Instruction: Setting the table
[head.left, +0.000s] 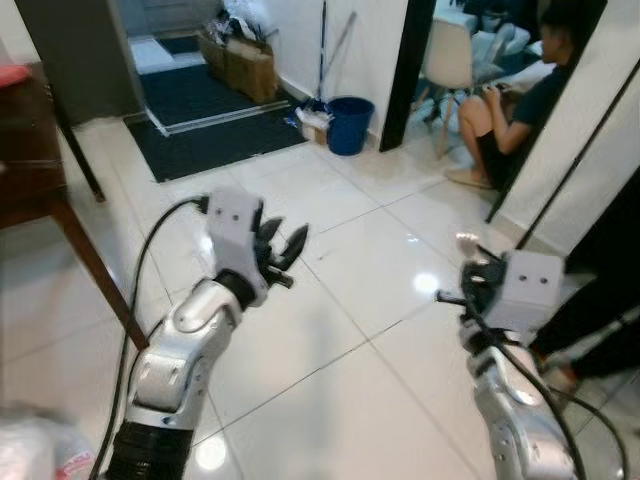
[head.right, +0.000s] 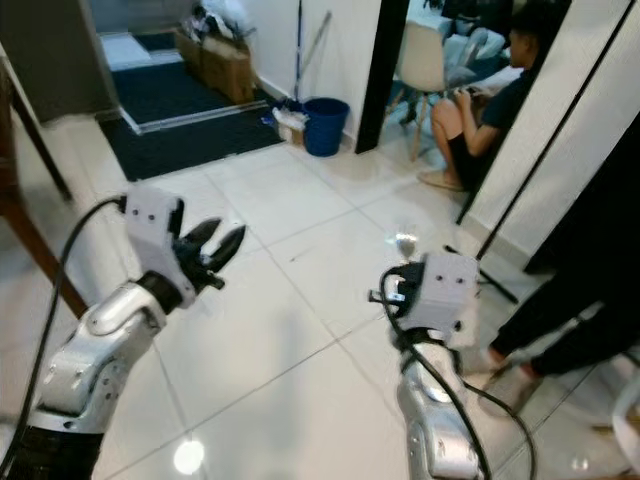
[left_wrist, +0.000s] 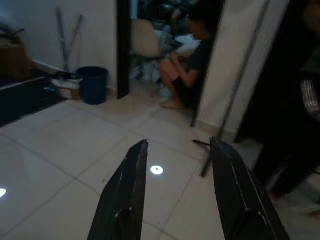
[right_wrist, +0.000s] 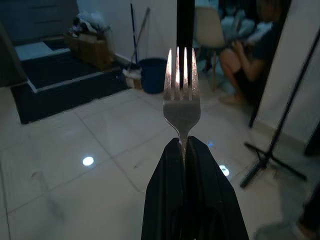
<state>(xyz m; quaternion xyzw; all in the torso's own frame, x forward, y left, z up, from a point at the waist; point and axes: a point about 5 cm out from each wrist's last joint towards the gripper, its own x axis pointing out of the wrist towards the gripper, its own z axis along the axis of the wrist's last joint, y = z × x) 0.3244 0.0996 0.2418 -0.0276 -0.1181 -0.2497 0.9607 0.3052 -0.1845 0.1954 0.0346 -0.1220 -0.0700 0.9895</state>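
The right gripper (right_wrist: 183, 145) was raised over the white tiled floor (head.left: 330, 300), its jaws closed tight on the handle of a fork (right_wrist: 181, 95). The fork stood upright out of the black fingers (right_wrist: 165, 200), tines up and catching the light, and its shiny head (head.left: 467, 242) showed just above the gripper's white housing.

The left gripper (head.left: 282, 250) was held out in front at about the same height, well apart from the right one. Its jaws stood open with a clear gap between the two fingers (left_wrist: 125, 200), and they held nothing.

To the left stood a dark wooden surface (head.left: 30, 170) on slanted legs. Beyond it lay a dark mat (head.left: 215, 135), with a cardboard box (head.left: 245, 65) at its far edge. A blue bucket (head.left: 349, 124) sat against the wall beside a broom (head.left: 322, 50). Through the doorway a person (head.left: 515, 110) crouched near a pale chair (head.left: 449, 58). A black tripod leg (right_wrist: 272, 150) ran down by the right wall.
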